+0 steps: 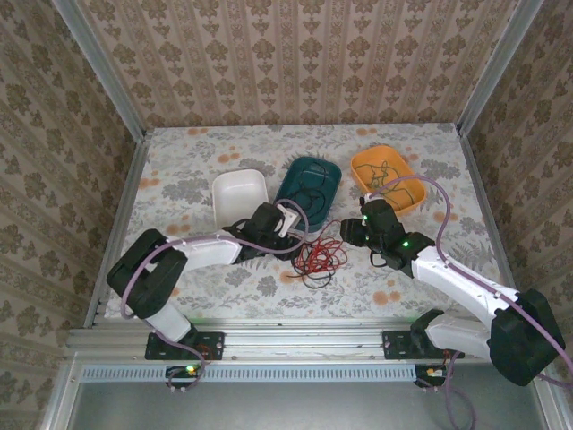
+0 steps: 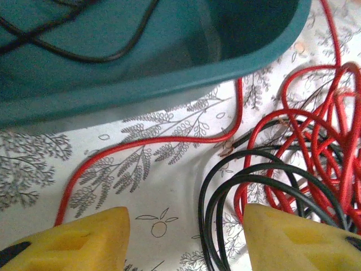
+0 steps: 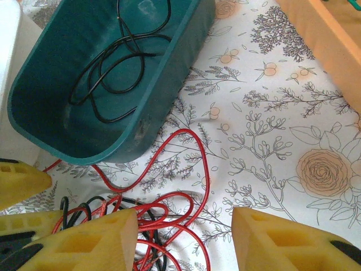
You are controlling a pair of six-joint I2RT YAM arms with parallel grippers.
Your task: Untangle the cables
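The cables [image 1: 318, 258] lie in a loose knot on the flowered cloth [image 1: 179, 179], just in front of the teal tray [image 3: 175, 84] and between the two grippers. Most of the knot is thin, glossy red cable [image 2: 240, 107], curling in tight springy loops. A few rounder loops of black cable [image 2: 206, 214] are threaded through it, and one red strand runs out along the foot of the tray. Another black cable is coiled flat inside that tray, which is smooth moulded plastic, oblong with rounded corners. Beside it sit a white tray [image 1: 240, 193] and an orange tray [image 1: 358, 163] of the same shape, and thin wire loops lie in the orange one. The left gripper [image 2: 186, 226] hangs low over the cloth, its matt yellow wedge fingers [image 2: 84, 237] spread and pinching nothing, with the black loops just by one finger. The right gripper [image 3: 183, 226] is likewise spread wide, with cloth and red loops showing between its fingers.
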